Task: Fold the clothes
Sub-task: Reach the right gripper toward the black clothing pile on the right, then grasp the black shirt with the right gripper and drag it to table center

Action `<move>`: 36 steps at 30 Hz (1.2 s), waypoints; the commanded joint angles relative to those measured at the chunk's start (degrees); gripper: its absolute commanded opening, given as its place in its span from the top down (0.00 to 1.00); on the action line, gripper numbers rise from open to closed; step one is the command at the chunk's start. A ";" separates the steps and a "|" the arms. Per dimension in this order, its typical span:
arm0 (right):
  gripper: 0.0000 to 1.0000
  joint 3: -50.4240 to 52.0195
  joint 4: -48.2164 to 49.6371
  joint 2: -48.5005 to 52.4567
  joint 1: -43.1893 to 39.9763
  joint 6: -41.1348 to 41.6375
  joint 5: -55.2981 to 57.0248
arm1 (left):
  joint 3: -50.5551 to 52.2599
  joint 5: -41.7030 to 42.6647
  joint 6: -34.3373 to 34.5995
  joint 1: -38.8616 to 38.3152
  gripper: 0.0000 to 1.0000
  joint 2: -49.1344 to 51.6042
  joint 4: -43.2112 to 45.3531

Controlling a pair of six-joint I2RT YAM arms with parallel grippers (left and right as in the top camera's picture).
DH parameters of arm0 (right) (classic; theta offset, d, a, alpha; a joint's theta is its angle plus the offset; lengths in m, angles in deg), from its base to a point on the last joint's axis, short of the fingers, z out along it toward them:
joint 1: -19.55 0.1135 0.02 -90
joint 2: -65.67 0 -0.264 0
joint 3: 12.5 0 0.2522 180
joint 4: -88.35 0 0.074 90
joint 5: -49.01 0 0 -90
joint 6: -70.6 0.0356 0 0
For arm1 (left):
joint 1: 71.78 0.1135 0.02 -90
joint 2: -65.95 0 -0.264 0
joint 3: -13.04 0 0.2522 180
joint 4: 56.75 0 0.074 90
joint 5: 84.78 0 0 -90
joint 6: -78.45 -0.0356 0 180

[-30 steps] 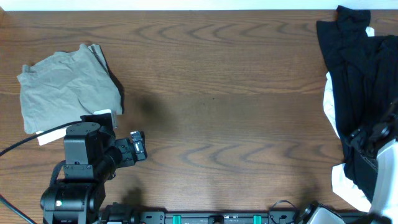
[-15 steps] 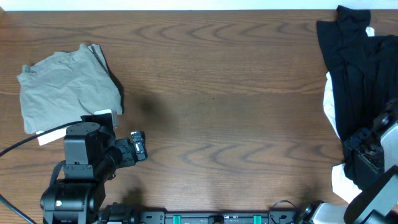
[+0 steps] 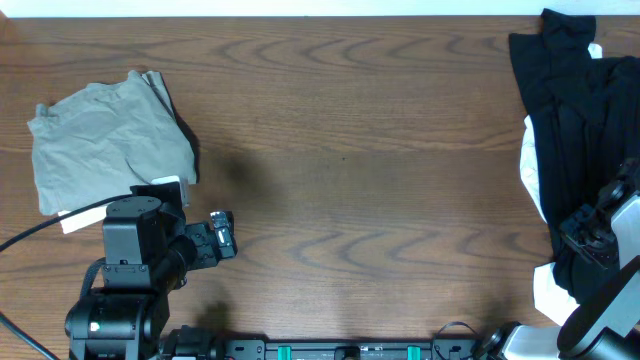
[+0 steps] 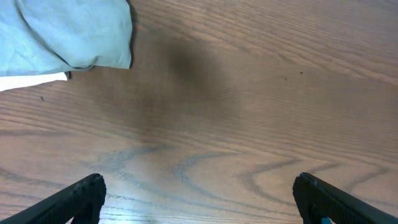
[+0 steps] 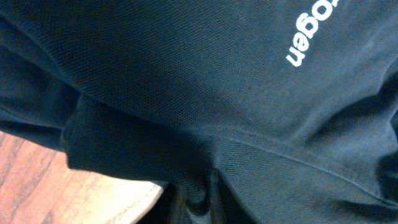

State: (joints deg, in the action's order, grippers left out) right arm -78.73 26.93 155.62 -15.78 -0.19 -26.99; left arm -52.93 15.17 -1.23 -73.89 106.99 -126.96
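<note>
A black shirt (image 3: pixel 575 110) lies crumpled at the right edge of the counter (image 3: pixel 380 150), over white cloth (image 3: pixel 528 160). Its fine mesh weave and white lettering (image 5: pixel 308 40) fill the right wrist view. The right gripper (image 5: pixel 196 196) is clamped on a bunched fold of it. An olive-grey piece (image 3: pixel 105 140) lies far left. Near it, the left gripper (image 4: pixel 199 190) hangs with its fingers wide apart.

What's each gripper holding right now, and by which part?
The right gripper appears pinched on a fold of the black T-shirt, near its white logo. The left gripper is open, empty.
</note>
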 commanded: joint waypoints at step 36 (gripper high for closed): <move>0.99 -40.02 -14.86 -11.67 60.30 -8.55 -24.06 | -1.05 0.13 0.11 -0.28 0.02 -0.15 -0.09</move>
State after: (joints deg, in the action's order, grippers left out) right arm -119.34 11.83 141.48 41.35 -7.93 -53.00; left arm -52.93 15.19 -1.23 -73.89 106.99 -126.96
